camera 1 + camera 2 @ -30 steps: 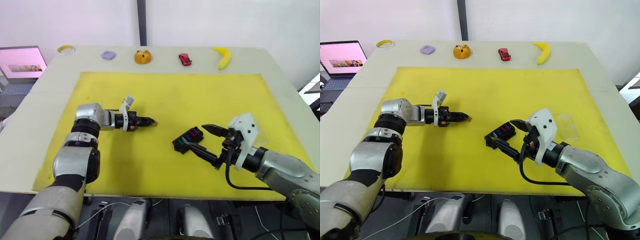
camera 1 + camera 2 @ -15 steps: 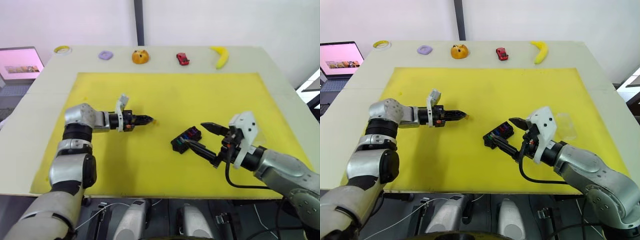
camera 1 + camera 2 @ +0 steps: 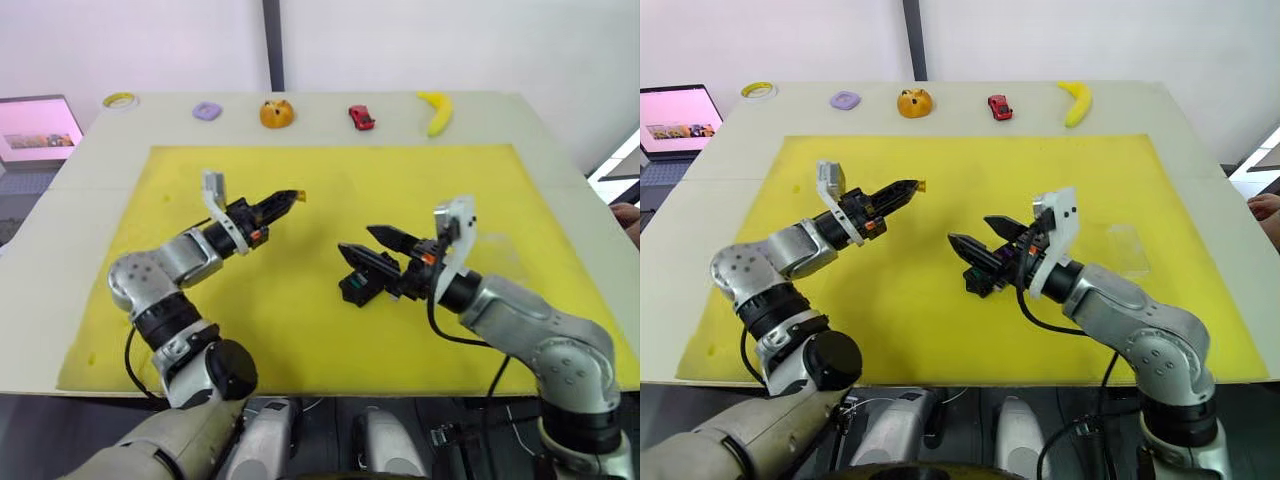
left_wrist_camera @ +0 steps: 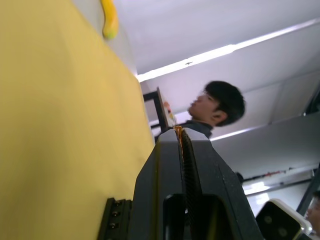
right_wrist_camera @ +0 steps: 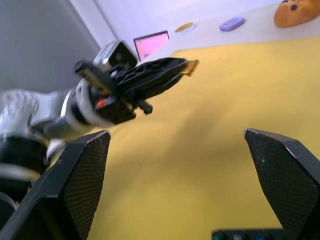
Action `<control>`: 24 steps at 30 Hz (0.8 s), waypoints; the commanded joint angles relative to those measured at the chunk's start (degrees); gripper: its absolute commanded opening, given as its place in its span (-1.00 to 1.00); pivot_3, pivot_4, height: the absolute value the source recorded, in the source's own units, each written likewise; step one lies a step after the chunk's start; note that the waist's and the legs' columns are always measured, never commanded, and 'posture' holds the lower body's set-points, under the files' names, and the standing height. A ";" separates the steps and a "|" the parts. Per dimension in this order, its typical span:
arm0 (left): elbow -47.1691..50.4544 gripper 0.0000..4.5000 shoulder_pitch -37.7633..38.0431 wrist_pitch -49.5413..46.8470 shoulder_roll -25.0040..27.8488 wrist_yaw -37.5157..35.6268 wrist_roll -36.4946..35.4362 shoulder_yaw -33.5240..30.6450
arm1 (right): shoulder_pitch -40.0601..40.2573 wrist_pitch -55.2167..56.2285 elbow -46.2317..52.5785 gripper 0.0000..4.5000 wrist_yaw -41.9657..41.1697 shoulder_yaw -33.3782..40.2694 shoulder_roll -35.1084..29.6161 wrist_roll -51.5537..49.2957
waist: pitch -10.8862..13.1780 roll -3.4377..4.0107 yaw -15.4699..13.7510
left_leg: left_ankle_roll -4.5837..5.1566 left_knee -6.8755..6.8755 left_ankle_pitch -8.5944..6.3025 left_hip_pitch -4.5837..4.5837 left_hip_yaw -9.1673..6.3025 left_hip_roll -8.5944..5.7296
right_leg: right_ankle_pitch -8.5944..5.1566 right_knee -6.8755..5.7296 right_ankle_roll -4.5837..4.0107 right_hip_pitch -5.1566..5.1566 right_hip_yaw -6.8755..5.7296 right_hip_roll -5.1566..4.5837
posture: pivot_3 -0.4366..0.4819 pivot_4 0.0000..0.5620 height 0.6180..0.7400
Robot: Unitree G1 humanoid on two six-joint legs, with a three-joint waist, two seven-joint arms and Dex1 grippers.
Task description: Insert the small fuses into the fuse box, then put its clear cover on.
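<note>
Pinching an amber fuse (image 3: 299,195) at the very tips of its closed fingers, the left gripper (image 3: 283,201) is raised above the yellow mat (image 3: 330,180), pointing toward 2 o'clock. The chip shows as a thin amber sliver between the pads in the left wrist view (image 4: 177,131) and as a small tab in the right wrist view (image 5: 190,66). A piece this tiny is judged nearly weightless, rigid and smooth, so it may twist or slip; gripping its plastic body and leaving the insertion end free seems wise.

The right gripper (image 3: 362,245) has its fingers spread wide and empty, hovering over the fuse box (image 3: 358,290), which lies near the mat's centre, at about 4 o'clock from the left gripper. Coloured fuses already seated in it are glimpsed at the edge of the right wrist view (image 5: 240,236). The box, a stiff black block, looks light enough to skid under insertion force and probably needs steadying by its side walls.

The clear cover (image 3: 1125,249) rests flat on the mat at 3 o'clock of the box, well apart; thin, slick and hard to see, it is best taken by its long edges.
</note>
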State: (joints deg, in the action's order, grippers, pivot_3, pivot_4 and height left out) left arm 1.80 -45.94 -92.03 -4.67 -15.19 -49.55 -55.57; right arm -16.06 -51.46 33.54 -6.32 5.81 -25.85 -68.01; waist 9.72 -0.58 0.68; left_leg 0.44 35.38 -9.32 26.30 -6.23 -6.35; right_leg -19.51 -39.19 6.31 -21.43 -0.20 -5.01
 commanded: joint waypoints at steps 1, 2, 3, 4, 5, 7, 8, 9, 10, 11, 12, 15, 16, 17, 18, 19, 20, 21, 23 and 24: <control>4.08 -0.99 -0.12 -0.47 -0.77 5.69 -10.78 -2.55 | -4.02 0.09 -3.38 1.00 3.66 0.33 3.95 -6.26 | 0.00 0.00 -0.05 | -0.01 0.00 0.01 0.00 0.00 0.00 | 0.00 0.00 0.00 0.00 0.00 0.01 | -0.05 -0.47 0.92; 4.35 -0.99 0.10 -0.47 -0.70 6.97 -13.06 -2.10 | -5.37 0.15 -5.08 1.00 4.60 0.22 5.55 -7.35 | 0.00 0.00 -0.07 | -0.01 0.01 0.01 0.00 0.00 0.00 | 0.00 -0.02 0.00 0.00 0.00 0.01 | -0.05 -0.47 0.92; 4.30 -0.99 0.31 -0.47 -0.53 8.40 -15.03 -1.65 | -6.28 0.08 -6.16 1.00 5.33 0.16 6.54 -8.03 | 0.00 0.00 -0.09 | -0.01 0.02 0.01 0.00 0.00 0.00 | 0.00 -0.03 0.00 0.00 0.00 0.02 | -0.05 -0.47 0.92; 4.10 -0.99 0.81 -0.47 -0.08 9.56 -17.07 -0.49 | -7.22 0.03 -7.12 1.00 5.70 -0.22 7.56 -8.16 | 0.00 0.00 -0.13 | -0.01 0.03 0.01 0.00 0.00 -0.01 | 0.00 -0.03 0.00 0.01 0.00 0.01 | -0.05 -0.47 0.92; 3.66 -0.99 1.38 -0.47 0.84 10.25 -18.95 1.12 | -8.02 -0.06 -7.89 1.00 5.93 -0.68 8.38 -8.01 | 0.00 0.00 -0.07 | -0.01 0.04 0.01 0.00 0.00 -0.01 | 0.00 -0.05 0.00 0.01 0.00 0.01 | -0.05 -0.47 0.92; 1.55 -0.99 1.82 -0.47 3.36 11.35 -22.33 3.96 | -9.20 -0.15 -8.86 1.00 5.77 -1.44 9.31 -7.53 | 0.00 0.00 -0.08 | -0.02 0.04 0.02 -0.01 0.01 -0.01 | 0.00 -0.07 0.00 0.00 0.01 0.02 | -0.05 -0.47 0.92; 0.39 -0.99 1.85 -0.47 4.96 11.35 -23.56 5.46 | -9.64 -0.14 -9.22 1.00 5.59 -1.70 9.58 -7.31 | 0.00 0.00 -0.03 | -0.04 0.04 0.02 -0.01 0.01 -0.01 | 0.00 -0.11 0.00 -0.02 0.01 0.02 | -0.05 -0.47 0.92; -0.73 -0.99 1.95 -0.47 6.56 11.24 -24.90 7.02 | -9.94 -0.14 -9.49 1.00 5.53 -1.84 9.85 -7.27 | 0.00 0.00 0.01 | -0.04 0.03 0.03 -0.01 0.01 -0.01 | 0.00 -0.14 0.00 -0.04 0.02 0.03 | -0.05 -0.47 0.92; -2.17 -0.99 1.77 -0.47 8.29 10.81 -25.96 8.74 | -10.21 -0.08 -9.75 1.00 5.45 -1.99 10.21 -7.37 | 0.00 0.00 -0.03 | -0.05 0.03 0.04 -0.01 0.01 -0.01 | 0.00 -0.15 -0.01 -0.05 0.02 0.04 | -0.05 -0.47 0.92; -3.36 -0.99 1.57 -0.47 9.74 10.41 -26.77 10.29 | -10.43 -0.03 -9.98 1.00 5.46 -2.09 10.51 -7.52 | 0.00 0.00 -0.02 | -0.05 0.03 0.04 -0.01 0.01 -0.01 | 0.00 -0.16 -0.01 -0.05 0.02 0.04 | -0.05 -0.47 0.92; -4.53 -0.99 1.05 -0.47 10.89 9.95 -27.11 11.50 | -10.63 0.03 -10.17 1.00 5.49 -2.25 10.87 -7.51 | 0.00 0.01 -0.02 | -0.05 0.04 0.03 -0.01 0.01 -0.01 | 0.00 -0.17 -0.01 -0.05 0.03 0.05 | -0.05 -0.47 0.92; -7.32 -0.99 0.07 0.13 12.99 9.63 -28.76 13.96 | -10.89 0.14 -10.41 1.00 5.62 -2.80 11.88 -6.98 | -0.01 0.01 -0.08 | -0.06 0.03 0.04 -0.02 0.01 -0.02 | 0.00 -0.17 -0.01 -0.05 0.04 0.04 | -0.05 -0.47 0.92; -7.79 -0.99 0.04 0.65 13.43 9.65 -29.34 14.79 | -10.90 0.28 -10.45 1.00 5.73 -3.01 12.37 -6.70 | -0.01 0.01 -0.06 | -0.06 0.03 0.04 -0.02 0.01 -0.03 | 0.00 -0.17 -0.01 -0.06 0.04 0.04 | -0.05 -0.47 0.92; -8.17 -0.99 0.07 1.09 13.73 9.64 -29.84 15.48 | -10.87 0.57 -10.54 1.00 5.95 -3.28 13.03 -6.38 | -0.01 0.01 -0.03 | -0.06 0.03 0.04 -0.02 0.01 -0.03 | 0.00 -0.17 -0.01 -0.06 0.05 0.04 | -0.05 -0.47 0.92; -8.48 -0.99 0.18 1.57 13.98 9.76 -30.51 16.10 | -10.81 0.85 -10.57 1.00 6.15 -3.49 13.64 -6.08 | -0.01 0.01 0.01 | -0.06 0.03 0.04 -0.02 0.01 -0.02 | 0.00 -0.17 -0.01 -0.07 0.05 0.04 | -0.05 -0.47 0.92; -8.69 -0.99 0.35 2.05 14.12 9.93 -31.15 16.64 | -10.70 1.30 -10.63 1.00 6.41 -3.59 14.40 -5.77 | -0.01 0.01 0.07 | -0.06 0.01 0.04 -0.02 0.01 -0.02 | 0.00 -0.17 -0.01 -0.08 0.06 0.04 | -0.05 -0.47 0.92; -8.74 -0.99 0.60 2.60 14.23 10.15 -31.89 17.12 | -10.53 1.78 -10.61 1.00 6.71 -3.60 15.18 -5.50 | -0.01 0.01 0.09 | -0.07 0.00 0.04 -0.02 0.01 -0.02 | 0.00 -0.17 -0.01 -0.10 0.07 0.04 | -0.05 -0.47 0.92; -8.62 -0.99 0.94 3.53 14.20 10.49 -32.74 17.56 | -10.27 2.42 -10.61 1.00 7.19 -3.44 16.24 -5.45 | -0.01 0.01 0.10 | -0.07 -0.01 0.05 -0.02 0.02 -0.02 | 0.00 -0.17 -0.01 -0.11 0.07 0.04 | -0.05 -0.47 0.92; -8.57 -0.99 1.72 5.04 14.29 11.30 -34.57 18.50 | -9.68 3.59 -10.46 1.00 7.75 -3.11 18.13 -5.62 | -0.01 0.01 0.08 | -0.09 -0.02 0.05 -0.02 0.02 -0.02 | 0.00 -0.18 -0.01 -0.12 0.08 0.04 | -0.05 -0.47 0.92; -8.63 -0.99 2.08 5.76 14.42 11.68 -35.46 19.01 | -9.42 4.11 -10.41 1.00 8.00 -2.95 18.96 -5.75 | -0.01 0.02 0.08 | -0.09 -0.02 0.05 -0.02 0.02 -0.02 | 0.00 -0.17 -0.01 -0.12 0.09 0.03 | -0.05 -0.47 0.92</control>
State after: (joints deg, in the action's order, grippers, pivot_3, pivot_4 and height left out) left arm -7.72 -43.93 -87.99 9.02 -3.98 -82.04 -37.22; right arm -25.55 -49.13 22.09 1.33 2.23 -8.13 -73.28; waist 9.71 -0.56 0.76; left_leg 0.35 35.35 -9.26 26.28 -6.21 -6.37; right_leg -19.50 -39.36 6.30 -21.55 -0.11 -4.98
